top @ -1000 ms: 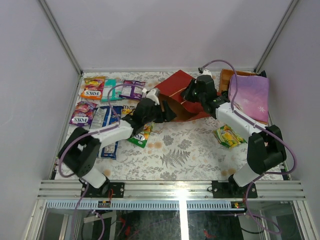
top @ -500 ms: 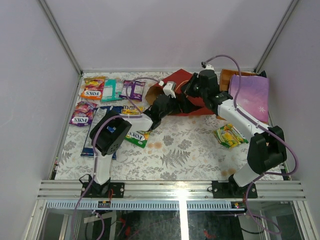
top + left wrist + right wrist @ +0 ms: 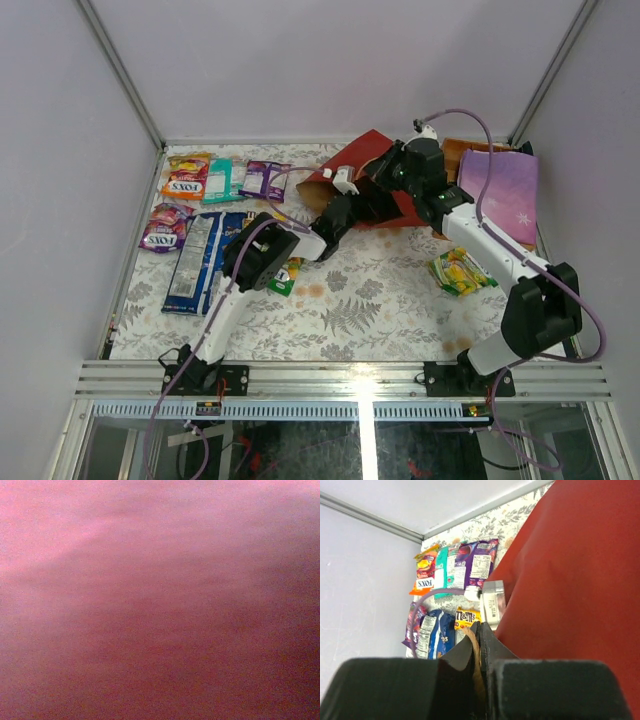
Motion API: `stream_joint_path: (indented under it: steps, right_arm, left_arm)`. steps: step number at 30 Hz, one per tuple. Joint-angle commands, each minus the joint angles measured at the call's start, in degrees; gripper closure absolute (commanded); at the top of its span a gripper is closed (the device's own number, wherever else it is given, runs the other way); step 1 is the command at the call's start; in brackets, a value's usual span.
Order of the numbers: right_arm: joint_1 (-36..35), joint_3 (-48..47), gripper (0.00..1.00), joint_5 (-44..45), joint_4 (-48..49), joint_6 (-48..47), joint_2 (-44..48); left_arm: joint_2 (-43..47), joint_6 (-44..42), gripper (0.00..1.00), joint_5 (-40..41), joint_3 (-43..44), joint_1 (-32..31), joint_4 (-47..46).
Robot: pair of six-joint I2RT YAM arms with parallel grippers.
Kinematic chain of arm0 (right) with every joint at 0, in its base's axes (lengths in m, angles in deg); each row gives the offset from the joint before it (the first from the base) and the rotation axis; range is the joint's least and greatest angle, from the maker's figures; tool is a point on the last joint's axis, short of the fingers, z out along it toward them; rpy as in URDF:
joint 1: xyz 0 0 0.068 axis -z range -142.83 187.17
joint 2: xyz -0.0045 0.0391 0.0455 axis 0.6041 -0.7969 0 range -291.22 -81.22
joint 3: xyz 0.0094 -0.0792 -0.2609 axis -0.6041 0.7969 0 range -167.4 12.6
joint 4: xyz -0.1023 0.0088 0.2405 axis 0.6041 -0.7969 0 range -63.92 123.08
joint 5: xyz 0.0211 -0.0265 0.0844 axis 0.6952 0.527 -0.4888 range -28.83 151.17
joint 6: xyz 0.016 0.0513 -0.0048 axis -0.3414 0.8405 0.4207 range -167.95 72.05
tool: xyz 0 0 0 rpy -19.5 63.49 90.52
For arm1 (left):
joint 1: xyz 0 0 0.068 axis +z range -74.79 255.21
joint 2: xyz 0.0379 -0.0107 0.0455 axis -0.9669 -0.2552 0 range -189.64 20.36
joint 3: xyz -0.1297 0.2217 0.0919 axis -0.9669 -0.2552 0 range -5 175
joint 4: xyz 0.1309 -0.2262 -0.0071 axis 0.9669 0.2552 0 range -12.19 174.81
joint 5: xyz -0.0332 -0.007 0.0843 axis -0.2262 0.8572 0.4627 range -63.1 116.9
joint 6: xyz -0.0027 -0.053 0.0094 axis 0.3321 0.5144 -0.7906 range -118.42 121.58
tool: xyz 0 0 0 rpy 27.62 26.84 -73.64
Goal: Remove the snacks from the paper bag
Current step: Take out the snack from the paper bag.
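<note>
Now the left arm (image 3: 262, 258) is seen reaching further toward the middle of the worktop than it did a second ago. The left gripper (image 3: 350, 205) has been pushed further into the mouth of the bag (image 3: 365, 160), which lies on its side at the far edge, right of the middle. Nothing but a red-pink blur is given by the left wrist view, so whether those fingers are wide, narrow or holding anything cannot be told.

The right gripper (image 3: 480, 640) is pinched tight on a thin brown strip at the bag's rim, and the mouth has been lifted a little toward the far edge since then.

Most snacks (image 3: 187, 178) are spread out in the far left corner. One green pack (image 3: 285, 275) lies under the left arm and one yellow pack (image 3: 458, 272) near the right edge.

The reach is judged to be for whatever is left inside; whether anything is left cannot be seen.
</note>
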Motion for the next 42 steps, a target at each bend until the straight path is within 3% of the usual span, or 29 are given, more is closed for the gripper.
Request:
stream_joint_path:
  steps: [1,4,8,14,18,24,28,33,42]
  right_arm:
    - [0.57,0.13,1.00,-1.39,5.97,2.04,3.81]
    - [0.66,0.02,1.00,-2.25,6.59,2.61,4.00]
    - [0.72,-0.43,1.00,-0.22,5.59,2.39,3.90]
    - [0.92,-3.37,1.00,4.58,0.93,3.15,0.30]
    - [0.94,-6.06,1.00,5.11,-1.32,2.97,-2.55]
    - [0.95,-7.03,1.00,3.06,-1.35,1.96,-2.93]
    - [0.90,-6.52,1.00,4.62,-1.74,0.32,-1.22]
    - [0.92,-6.32,1.00,4.90,-1.79,-0.20,-0.02]
    - [0.89,-5.99,1.00,5.39,-1.80,-0.43,1.27]
  left_arm:
    - [-5.05,2.81,0.00,4.74,6.00,-1.22,-5.49]
    - [-6.20,4.11,0.00,5.33,6.44,-1.83,-8.47]
    - [-2.29,2.54,0.00,9.40,-2.43,-3.67,-16.58]
    - [5.16,-6.95,0.00,19.46,-14.32,-8.50,-27.06]
    - [6.51,-14.42,0.00,19.84,-15.66,-11.25,-29.82]
    - [4.21,-13.89,0.00,17.89,-10.81,-10.54,-24.26]
    - [1.57,-7.37,0.00,15.14,-4.40,-7.90,-13.36]
    - [-1.92,-7.30,0.00,14.23,3.25,-7.56,-5.28]
    - [-3.82,1.94,0.00,14.13,4.03,-5.64,-2.16]
